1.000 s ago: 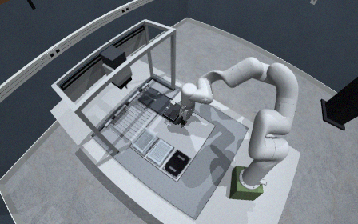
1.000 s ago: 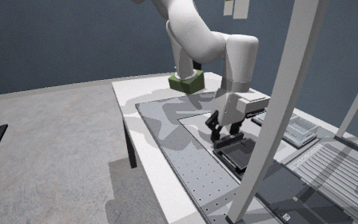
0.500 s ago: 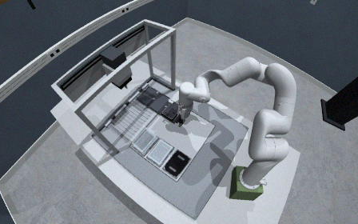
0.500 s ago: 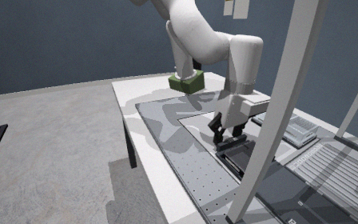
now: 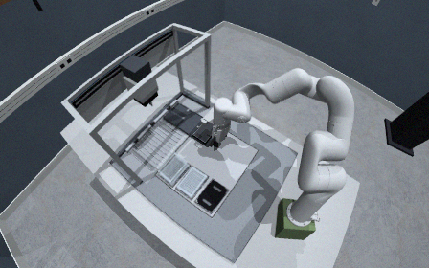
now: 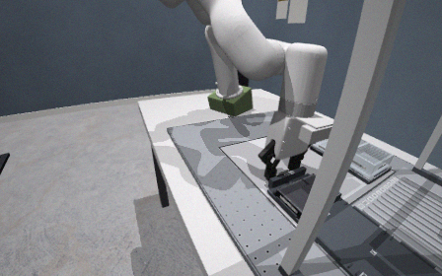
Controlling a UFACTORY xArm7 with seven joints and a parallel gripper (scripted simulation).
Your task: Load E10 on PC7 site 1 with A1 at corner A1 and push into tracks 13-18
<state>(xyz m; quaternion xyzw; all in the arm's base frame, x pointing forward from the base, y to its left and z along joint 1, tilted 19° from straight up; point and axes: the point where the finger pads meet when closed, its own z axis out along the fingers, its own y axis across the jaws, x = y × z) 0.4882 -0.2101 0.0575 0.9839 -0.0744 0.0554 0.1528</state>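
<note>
Gripping and pushing inward, the gripper [image 6: 283, 165] is down on the handle end of one carrier, PC7 [image 6: 297, 193], fingers straddling the handle. PC7 is in the tracks, well into the rails [image 6: 422, 207]. Three nests sit beside PC7: two hold E01 [image 5: 191, 181] and E07 [image 5: 173, 169], and the black one is empty; E10 is on the carrier.

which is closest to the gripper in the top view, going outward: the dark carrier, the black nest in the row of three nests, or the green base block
1. The dark carrier: right under the closed gripper, at its handle end.
2. The black nest: in the nest row, toward the lower edge of the view.
3. The green base block: farthest, at the arm's foot, lower right.
</note>
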